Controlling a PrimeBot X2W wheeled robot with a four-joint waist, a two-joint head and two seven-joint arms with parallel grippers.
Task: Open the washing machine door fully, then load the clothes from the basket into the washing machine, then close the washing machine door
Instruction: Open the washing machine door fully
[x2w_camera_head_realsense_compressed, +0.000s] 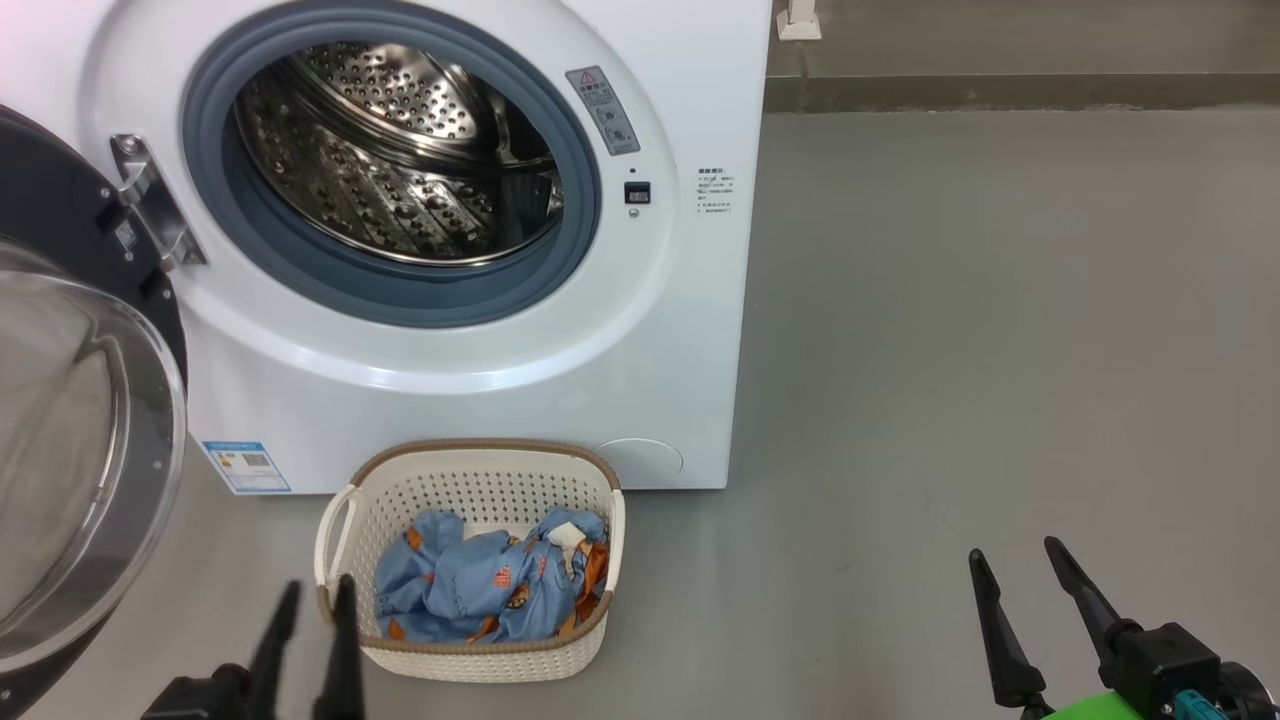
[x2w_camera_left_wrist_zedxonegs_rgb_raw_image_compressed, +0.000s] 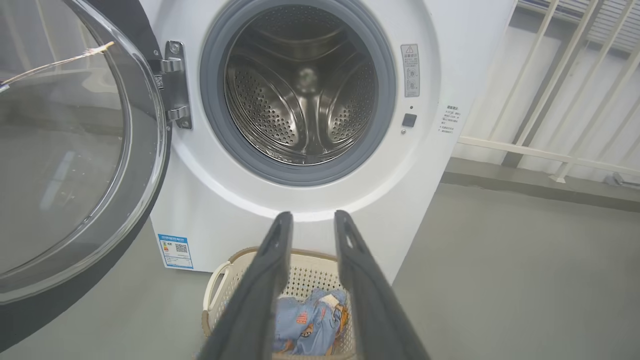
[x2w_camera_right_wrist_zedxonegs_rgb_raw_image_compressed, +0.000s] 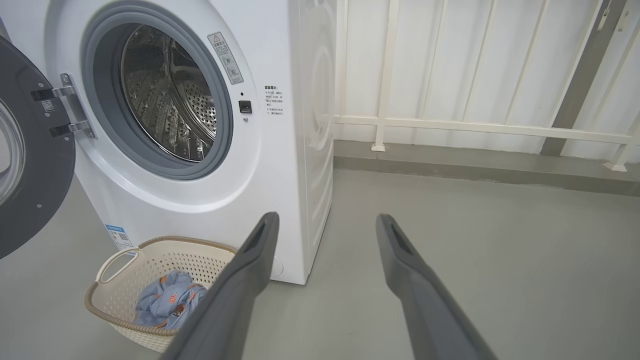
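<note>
Where clothes (x2w_camera_head_realsense_compressed: 480, 590) lie, left end effector (x2w_camera_head_realsense_compressed: 320, 582) beside

The basket (x2w_camera_head_realsense_compressed: 480, 490) holds the clothes (x2w_camera_head_realsense_compressed: 470, 590) before the washing machine (x2w_camera_head_realsense_compressed: 480, 410).

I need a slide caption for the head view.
Open washing machine door; clothes lie in the basket; left gripper and right gripper open.

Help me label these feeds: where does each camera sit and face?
Head: high, looking down at the big white front-loading washing machine and cream perforated plastic basket; left claw, right claw at bottom.
Left wrist: low, facing the steel drum head-on past the left claw.
Right wrist: low, viewing the machine obliquely past the right claw.
All share the basket.
</note>
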